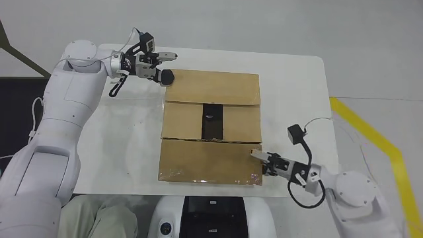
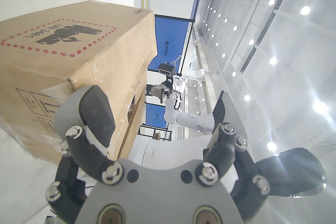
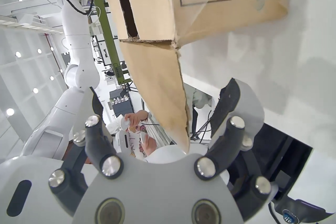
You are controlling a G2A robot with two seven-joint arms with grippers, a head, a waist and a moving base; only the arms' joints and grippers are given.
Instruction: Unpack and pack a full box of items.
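Left tool (image 1: 168,66) first: its fingers are spread wide with nothing between them. It sits right at the far left corner of the box (image 1: 182,120), one pad (image 2: 95,114) just beside the cardboard wall.

Moving across, the box stands on the counter (image 1: 132,152) with its far flap (image 1: 211,87) folded in over the top and its near flap (image 1: 205,162) folded out flat. The inner flaps (image 1: 244,122) almost meet over a dark slot (image 1: 213,120); I can't tell you what's inside.

Now to the box's near right corner: your right tool (image 1: 261,160) is apart too, and the corner of the near flap lies between its fingers, not pinched. Watch that spot. The crease (image 3: 174,45) there looks ragged, so a hard pull could, I'd judge, tear it further. And with nothing bracing the box, a sideways tug might drag it across the counter or tip it.
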